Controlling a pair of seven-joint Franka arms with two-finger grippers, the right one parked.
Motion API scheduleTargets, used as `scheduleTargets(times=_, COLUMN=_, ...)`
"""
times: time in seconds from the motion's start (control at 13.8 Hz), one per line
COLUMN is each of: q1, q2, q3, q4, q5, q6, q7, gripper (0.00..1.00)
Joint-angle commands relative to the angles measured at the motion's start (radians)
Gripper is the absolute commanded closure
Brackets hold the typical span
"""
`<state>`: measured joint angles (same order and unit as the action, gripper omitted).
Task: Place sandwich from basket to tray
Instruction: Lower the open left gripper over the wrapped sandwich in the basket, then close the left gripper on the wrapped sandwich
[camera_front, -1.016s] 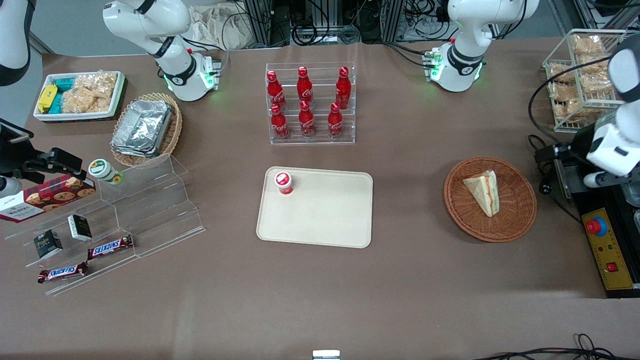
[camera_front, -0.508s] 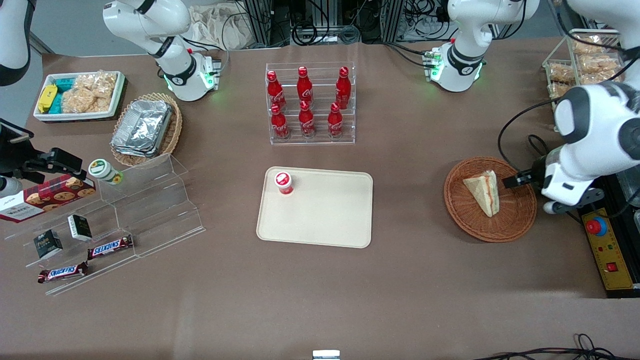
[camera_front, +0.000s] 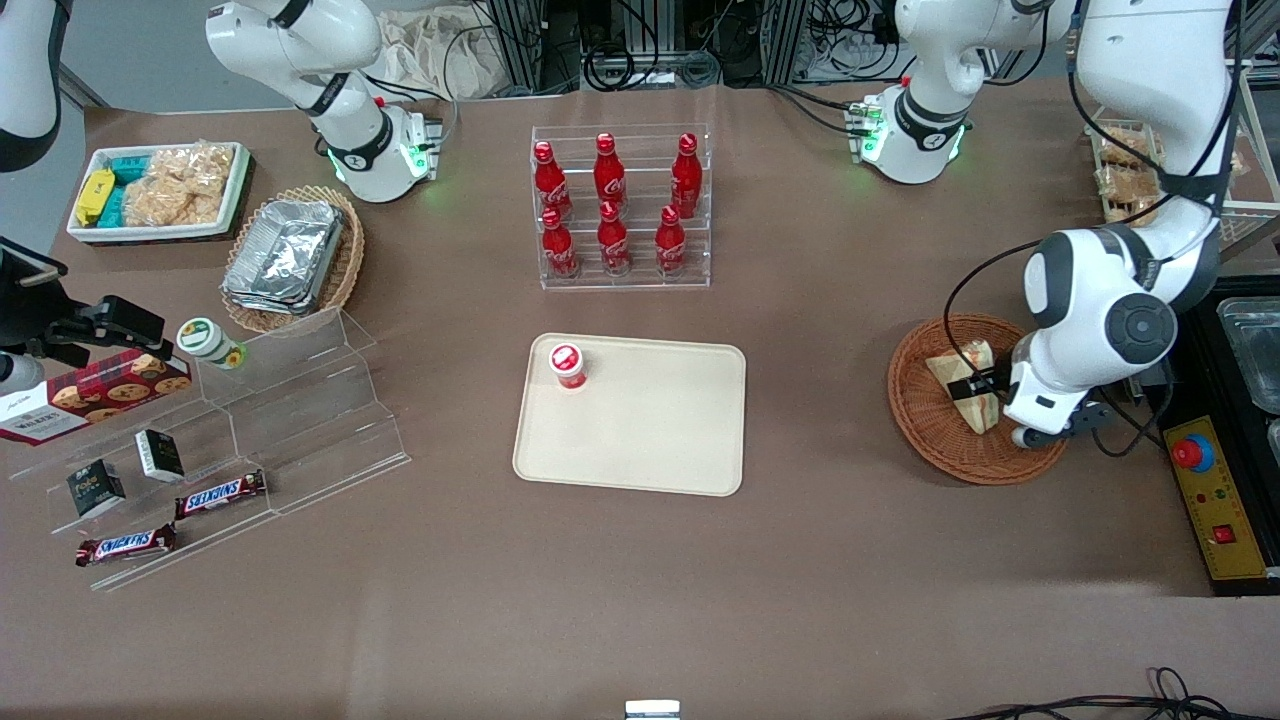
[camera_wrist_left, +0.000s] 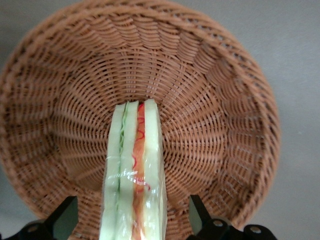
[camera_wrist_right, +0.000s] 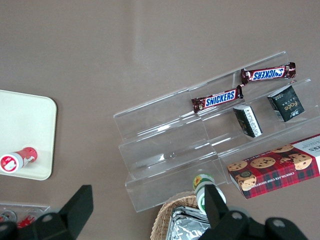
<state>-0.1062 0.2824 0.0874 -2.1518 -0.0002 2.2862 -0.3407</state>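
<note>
Covering the bench: a brown cloth (camera_front: 800, 560), with everything below resting on it.
Tray: the cream tray (camera_front: 650, 440) lay flat near the middle of the bench, well apart from the basket; a small red-capped bottle (camera_front: 568, 365) stood in the tray corner farthest from the front camera on the parked arm's side.
Bottle rack: a clear rack (camera_front: 622, 205) of red bottles stood farther from the front camera than the tray.
Basket: the reddish-brown wicker basket (camera_front: 925, 420) sat toward the working arm's end of the bench, its weave (camera_wrist_left: 210, 100) filling the wrist view.
Arm: the working arm's white wrist (camera_front: 1095, 330) hung over the basket's edge nearest that end.
Sandwich: the sandwich (camera_front: 965, 385) lay in the basket — a pale wedge partly covered by the arm; in the wrist view its cut edge (camera_wrist_left: 134, 175) faced the camera, showing green and red-orange filling under clear wrap.
Claw: the gripper (camera_front: 980, 383) was above the basket, over the sandwich — its two dark fingers (camera_wrist_left: 62, 217) hovered spread, one on each side of the wedge, with gaps showing between them and the bread.
</note>
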Motion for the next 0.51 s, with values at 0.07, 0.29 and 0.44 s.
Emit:
scheduleTargets(times=0.07, q1=-0.018, q2=0.024, q3=0.008, q4=-0.033, q5=0.023, q6=0.038, q7=-0.015, gripper=0.00)
scheduleTargets(times=0.29, q1=-0.018, q2=0.030, q3=0.008, q4=-0.033, q5=0.023, q6=0.039, q7=-0.015, gripper=0.12)
scheduleTargets(times=0.44, q1=-0.018, q2=0.030, q3=0.008, q4=-0.033, q5=0.023, q6=0.038, q7=-0.015, gripper=0.43)
